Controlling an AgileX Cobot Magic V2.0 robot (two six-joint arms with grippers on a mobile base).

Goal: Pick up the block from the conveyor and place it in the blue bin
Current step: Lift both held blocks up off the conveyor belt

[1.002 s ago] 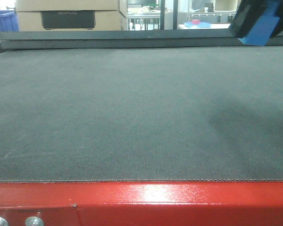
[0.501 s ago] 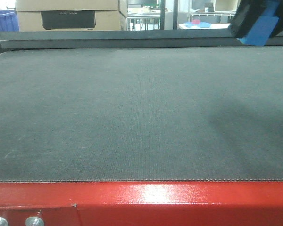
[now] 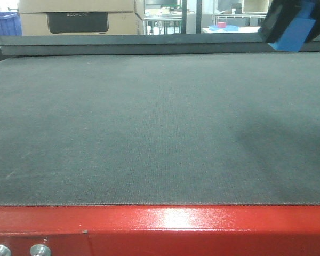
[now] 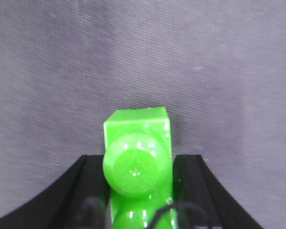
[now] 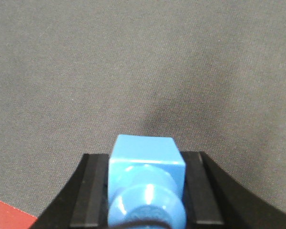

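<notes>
My right gripper (image 5: 146, 167) is shut on the bright blue block (image 5: 145, 157), held above the dark grey conveyor belt (image 5: 133, 62). In the front view the right gripper (image 3: 288, 21) and the block (image 3: 296, 32) sit at the top right, above the belt (image 3: 149, 122) and its far edge. My left gripper (image 4: 138, 167) is shut on a glossy green block (image 4: 139, 133) with a rounded knob, above grey belt; it does not show in the front view. A blue crate (image 3: 2, 24) stands far back left.
The conveyor's glossy red frame (image 3: 202, 229) with silver bolts (image 3: 40, 250) runs along the near edge; a corner of the frame shows in the right wrist view (image 5: 5, 214). A cardboard box (image 3: 77, 16) and a table with a blue tray (image 3: 226, 28) stand behind the belt.
</notes>
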